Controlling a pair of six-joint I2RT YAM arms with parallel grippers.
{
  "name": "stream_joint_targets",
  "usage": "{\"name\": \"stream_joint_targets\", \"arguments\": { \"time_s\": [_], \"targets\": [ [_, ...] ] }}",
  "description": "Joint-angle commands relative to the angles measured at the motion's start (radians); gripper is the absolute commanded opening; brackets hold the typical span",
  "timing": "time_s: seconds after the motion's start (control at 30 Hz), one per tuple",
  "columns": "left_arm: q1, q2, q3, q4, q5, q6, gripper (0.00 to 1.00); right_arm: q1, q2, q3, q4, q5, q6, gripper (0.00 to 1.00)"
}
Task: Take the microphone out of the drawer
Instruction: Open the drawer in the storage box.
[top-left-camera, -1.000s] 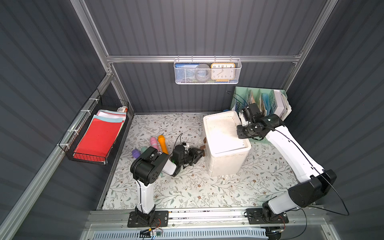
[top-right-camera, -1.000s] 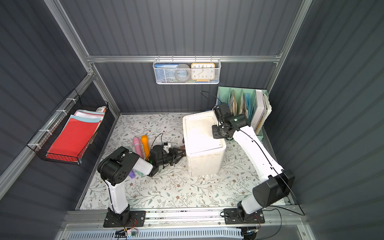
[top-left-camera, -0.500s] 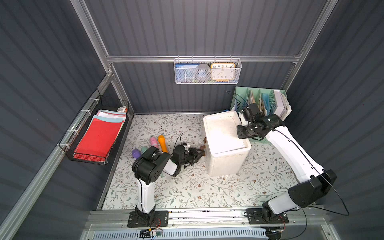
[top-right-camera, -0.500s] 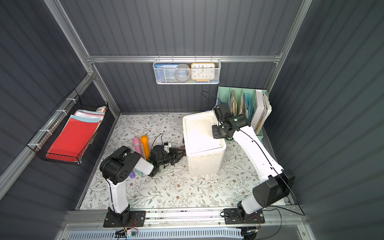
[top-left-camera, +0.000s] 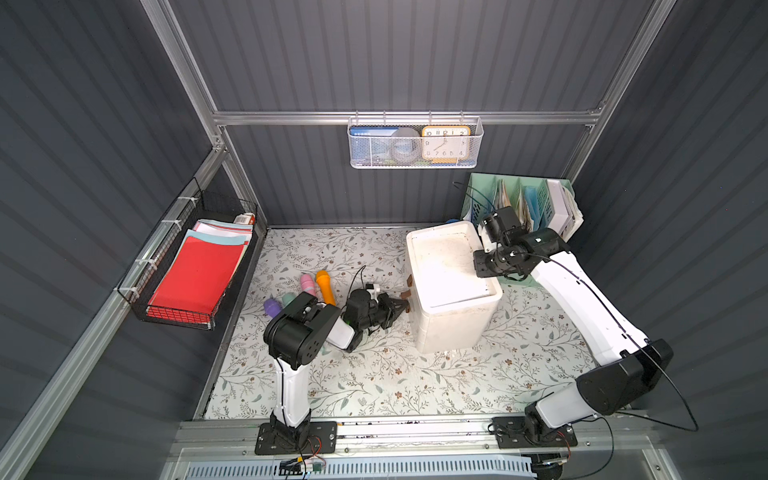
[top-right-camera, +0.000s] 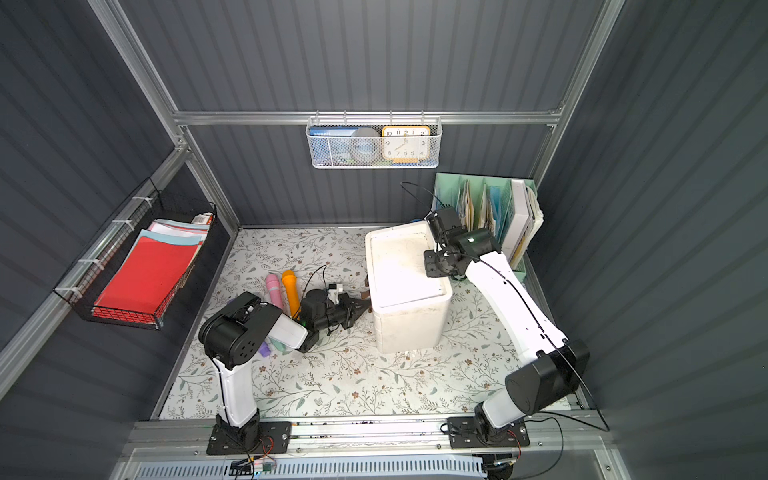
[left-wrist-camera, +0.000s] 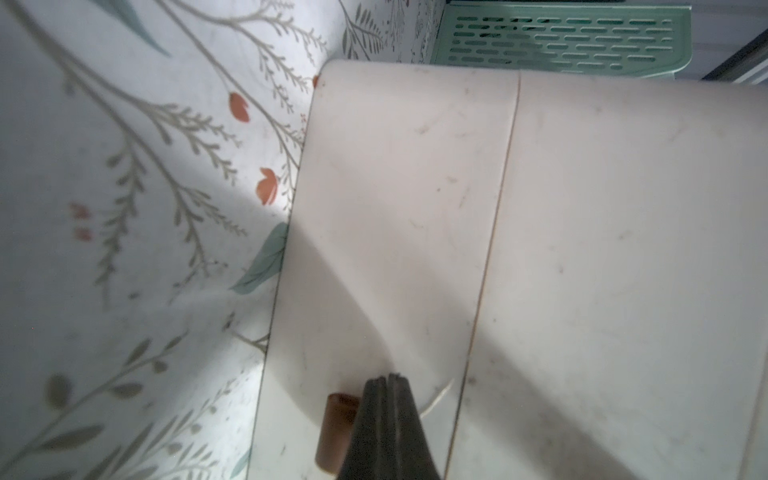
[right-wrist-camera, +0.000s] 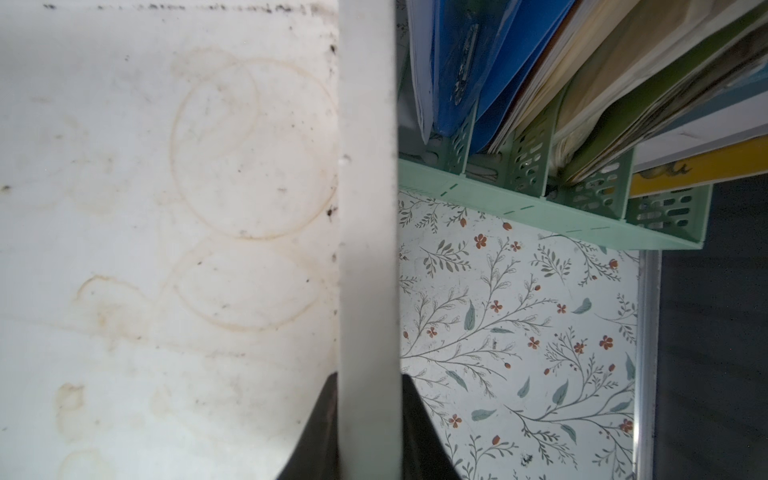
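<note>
In both top views, a white drawer unit (top-left-camera: 451, 291) (top-right-camera: 405, 282) stands on a flowered worktop (top-left-camera: 415, 386). The left gripper (top-left-camera: 401, 306) lies low at the unit's front, its tip by a brown handle (top-left-camera: 405, 296). The right gripper (top-left-camera: 478, 264) sits on the unit's top edge, on the side away from the handles. A pink stick (top-left-camera: 307, 284) and an orange stick (top-left-camera: 325, 286) lie on the worktop on the handle side of the unit.

In the left wrist view, the left gripper (left-wrist-camera: 387, 380) is closed, its dark fingers pressed together with nothing between them, just beside the handle (left-wrist-camera: 336, 428). The drawer fronts look flush, and the microphone is not in sight.

In the right wrist view, the right gripper (right-wrist-camera: 369, 386) clamps the raised rim of the unit's stained top (right-wrist-camera: 208, 166), one finger on each side. A green file rack (right-wrist-camera: 540, 203) stands just beside the unit.
</note>
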Motion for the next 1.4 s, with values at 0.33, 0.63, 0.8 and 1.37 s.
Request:
{"name": "stream_joint_targets", "arguments": {
  "time_s": [0.33,0.63,0.8,1.37],
  "targets": [
    [0.078,-0.191,-0.046,-0.243,0.095,0.233,0.00,0.005,0.123,-0.096,-0.104,-0.007,0.001,0.00],
    [0.168,-0.307,-0.085,-0.388,0.101,0.337,0.00,0.006,0.128,-0.098,-0.109,0.005,0.006,0.00],
    [0.207,-0.407,-0.088,-0.555,0.071,0.441,0.00,0.006,0.130,-0.098,-0.111,0.007,0.008,0.00],
    [0.315,-0.578,-0.072,-0.891,-0.052,0.608,0.00,0.005,0.127,-0.106,-0.112,0.006,0.014,0.00]
  ]
}}
